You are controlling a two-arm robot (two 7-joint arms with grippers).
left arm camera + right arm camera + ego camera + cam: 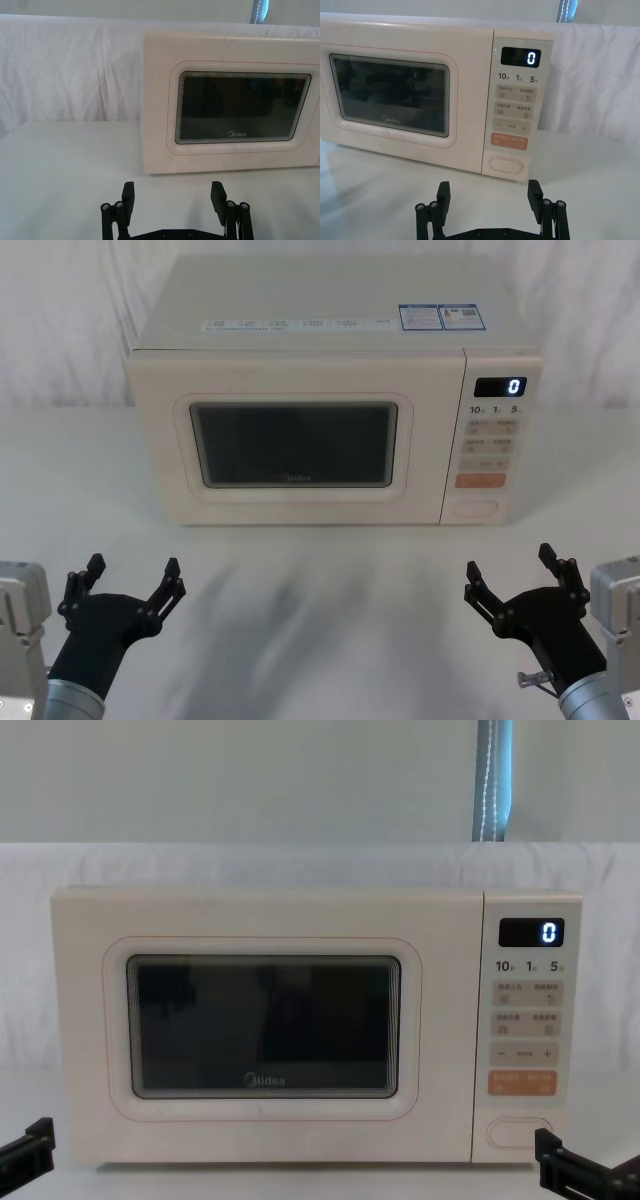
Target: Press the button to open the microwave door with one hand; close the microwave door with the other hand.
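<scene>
**Microwave shut, both claws wide**

While the microwave door (295, 445) sits flush, its dark window reads "Midea" in the wrist views. The blank cream button (506, 165) lies lowest on the panel. Left claw (128, 585) and right claw (512, 575) gape above the table (320, 590), well apart from the oven.

A white-draped table (320, 590) carries the cream microwave (335, 400) alone.

White cloth (250, 865) covers the table (320, 580) and drapes up the back, plain pale wall (250, 780) above, blue-white strip (492, 780) hanging at upper right.
</scene>
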